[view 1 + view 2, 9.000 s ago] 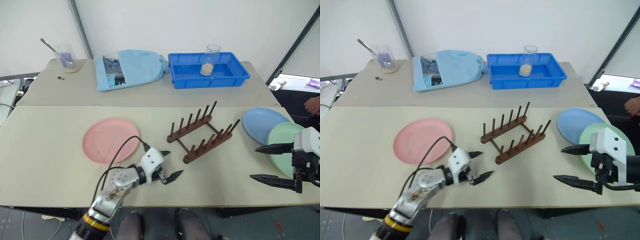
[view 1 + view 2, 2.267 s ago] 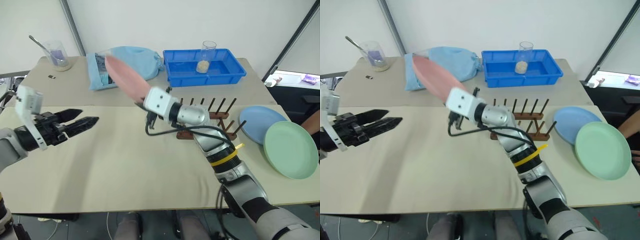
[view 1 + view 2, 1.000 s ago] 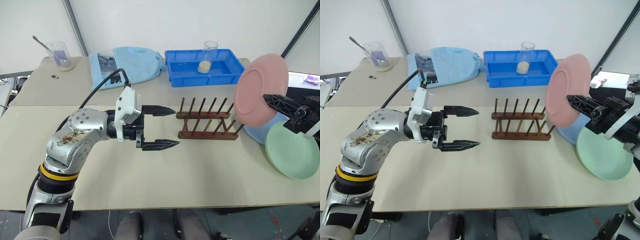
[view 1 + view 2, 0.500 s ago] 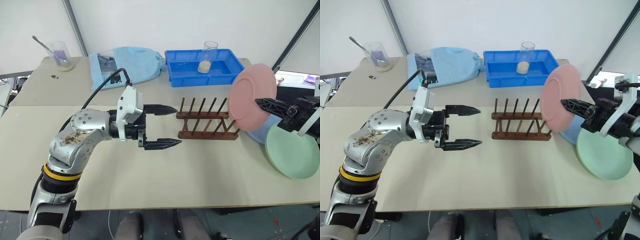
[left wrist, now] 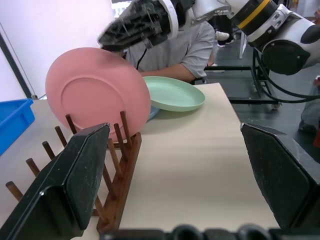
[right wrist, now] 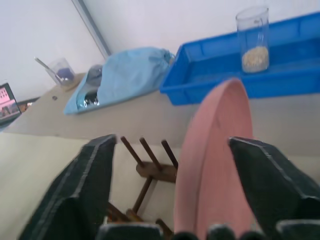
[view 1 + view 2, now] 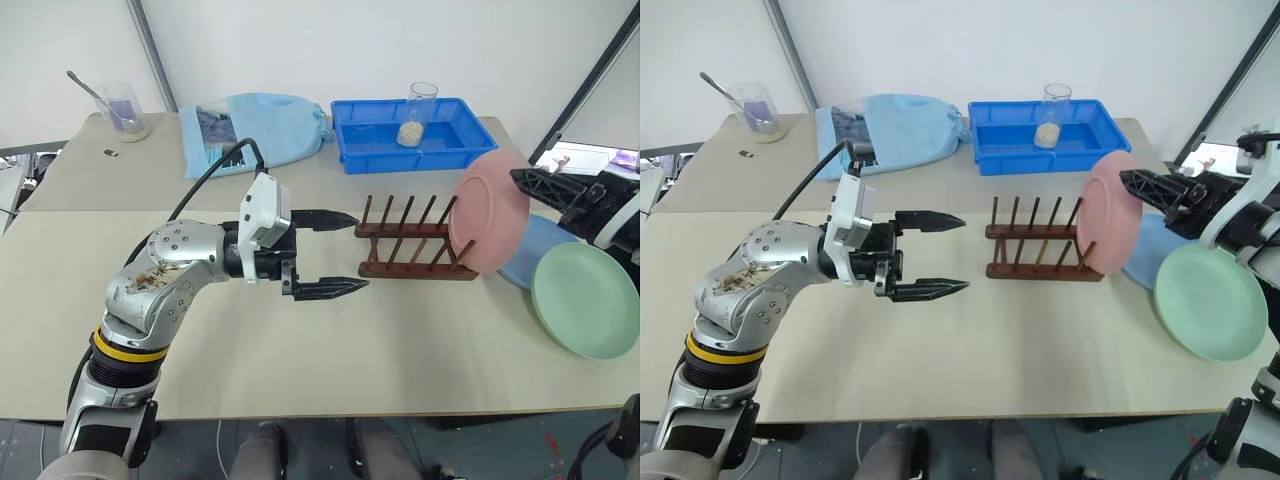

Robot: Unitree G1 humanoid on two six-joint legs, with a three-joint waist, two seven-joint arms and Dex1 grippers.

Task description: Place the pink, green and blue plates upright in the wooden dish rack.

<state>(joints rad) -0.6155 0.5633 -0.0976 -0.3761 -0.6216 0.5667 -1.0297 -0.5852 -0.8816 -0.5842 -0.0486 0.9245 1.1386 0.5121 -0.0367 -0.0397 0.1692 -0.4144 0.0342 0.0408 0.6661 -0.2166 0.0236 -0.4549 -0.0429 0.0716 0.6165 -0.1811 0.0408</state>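
White walls stand behind two pale tables pushed together, and the nearer worktop (image 7: 300, 400) carries the work. The wooden dish rack (image 7: 410, 262) sits toward the middle right of it, its pegs pointing up. The pink plate (image 7: 488, 212) stands on edge at the rack's right end, leaning a little, its lower rim down among the last pegs. The right gripper (image 6: 172, 197) is level with the plate's upper rim, its two black fingers (image 6: 92, 175) spread wide to either side of the rim and not touching it. Near the right edge of the worktop the green plate (image 7: 586, 300) lies flat, overlapping the blue plate (image 7: 530, 252), which lies flat between it and the rack and is partly hidden behind the pink one.

The left gripper (image 7: 335, 252) hovers just left of the rack, pointing toward it, its fingers spread wide with nothing between them.

Along the far table sit a beaker with a spoon (image 7: 122, 105) at the left corner, a light blue cloth bag (image 7: 262, 125) in the middle and a deep blue tray (image 7: 415, 140) holding a glass jar (image 7: 420, 105). In the left wrist view, a person in a grey shirt (image 5: 190, 45) sits beyond the worktop's right edge.
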